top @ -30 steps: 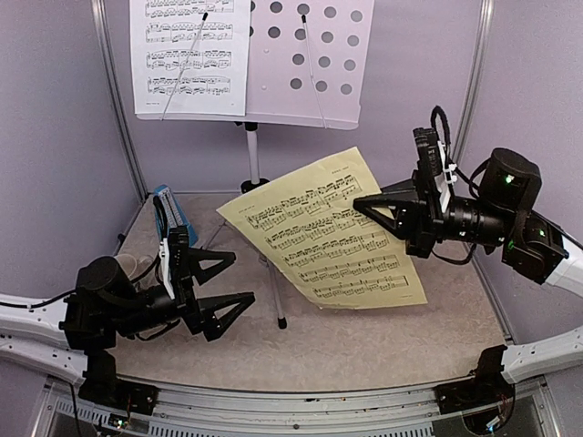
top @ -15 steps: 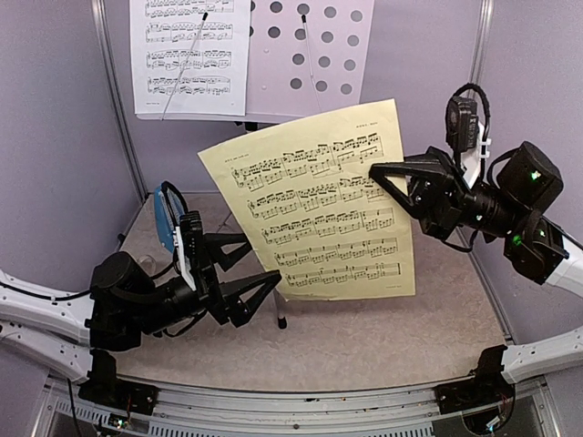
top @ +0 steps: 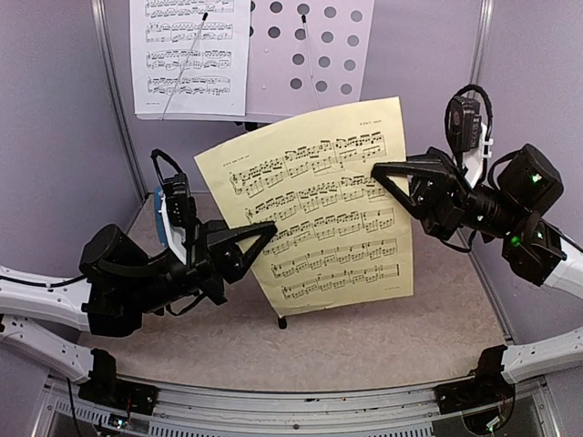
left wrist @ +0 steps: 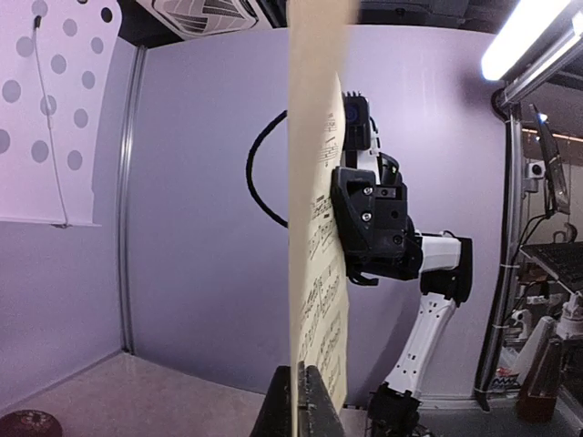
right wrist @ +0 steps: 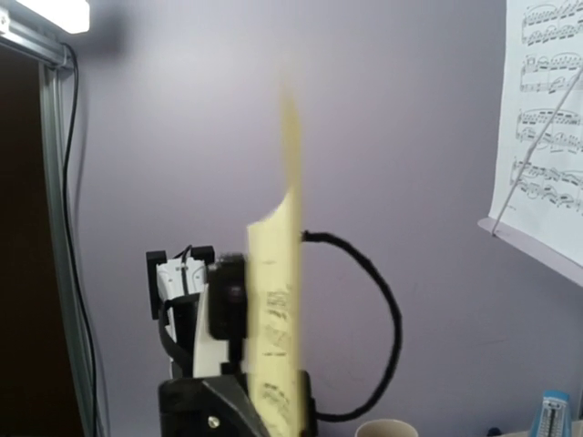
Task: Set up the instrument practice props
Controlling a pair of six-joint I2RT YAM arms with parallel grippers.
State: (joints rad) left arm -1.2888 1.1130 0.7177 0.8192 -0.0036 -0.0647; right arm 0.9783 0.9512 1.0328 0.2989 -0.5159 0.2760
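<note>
As the L tool (top: 266, 233) comes up from its low hover, it now meets the yellow sheet (top: 319, 214) at the L edge; a sec ago it hung well below. The sheet has also swung from slanted to upright, print facing cam.

R tool (top: 383, 173): closed on the sheet's R edge, upper part, carrying it.

L tool: jaws straddle the edge, one finger in front. Gap v. narrow in wrist view; can't tell if actually pinching.

The stand (top: 314, 55) is above & beyond both tools, w/ the white sheet (top: 187, 55) on its L half and the R half bare. The metronome (top: 162, 214) sits on the table (top: 364, 346) just behind the L tool's wrist, partly hidden.

My read: two-tool support, prob. to lift the sheet onto the stand's bare half. Risk: thin paper buckles if the tools pull unevenly.
</note>
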